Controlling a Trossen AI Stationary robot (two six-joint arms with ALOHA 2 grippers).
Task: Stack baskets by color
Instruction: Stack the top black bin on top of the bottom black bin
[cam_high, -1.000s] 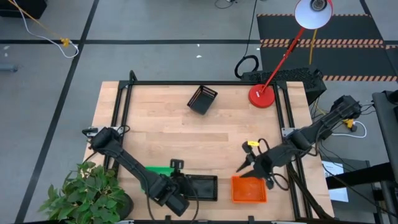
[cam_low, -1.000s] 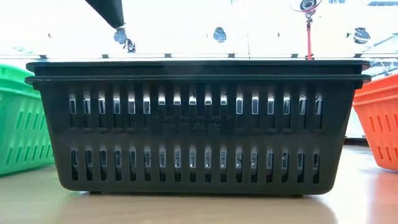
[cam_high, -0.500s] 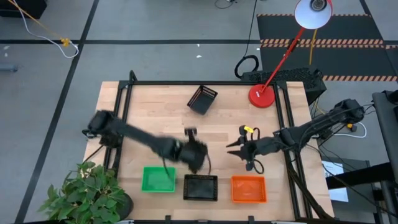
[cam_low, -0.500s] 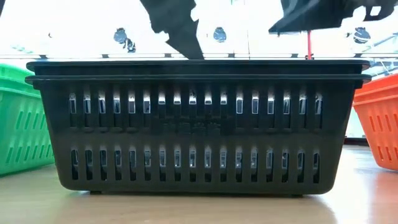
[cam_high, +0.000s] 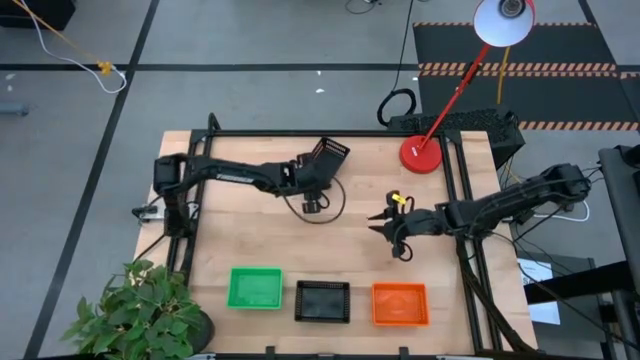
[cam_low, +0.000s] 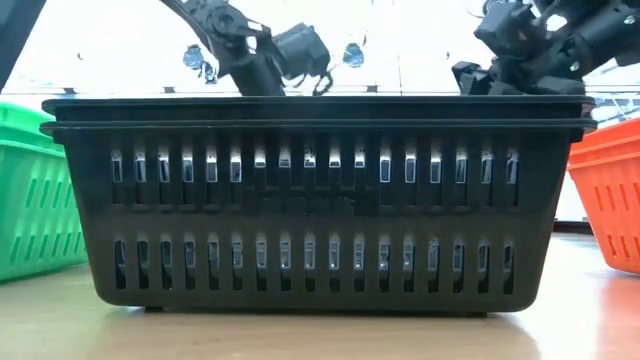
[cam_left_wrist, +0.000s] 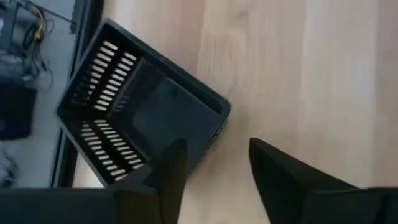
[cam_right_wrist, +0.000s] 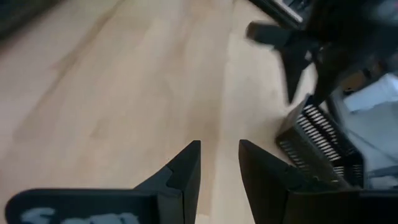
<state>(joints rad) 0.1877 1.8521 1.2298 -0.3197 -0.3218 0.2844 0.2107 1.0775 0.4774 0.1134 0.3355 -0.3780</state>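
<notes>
At the near edge of the bench (cam_high: 250, 230) the row runs green stack (cam_high: 254, 288), black stack (cam_high: 323, 301), orange stack (cam_high: 400, 304). The one loose piece is a black basket (cam_high: 326, 160), standing upright near the far rail, its mouth facing up.

The left tool (cam_high: 312, 178) hangs just beside that basket on the near side, fingers parted and empty; its wrist view shows the two fingers (cam_left_wrist: 169, 180) straddling the lower corner of the basket (cam_left_wrist: 142, 113) without touching it. To take it well, the arm should probably slip one finger inside the mouth and one outside a solid wall, pinching the rim rather than the slatted mesh. It would then need to lift the basket, turn it in line with the row and lower it square into the black stack.

The right tool (cam_high: 384, 224) waits above bare wood at mid-bench, fingers a little apart, holding nothing.

How many baskets sit in each stack cannot be counted from above. In the low view the black stack (cam_low: 315, 200) fills the frame, showing two nested rims and hiding the loose basket; green (cam_low: 30, 190) and orange (cam_low: 610, 190) are cut off at the edges.
</notes>
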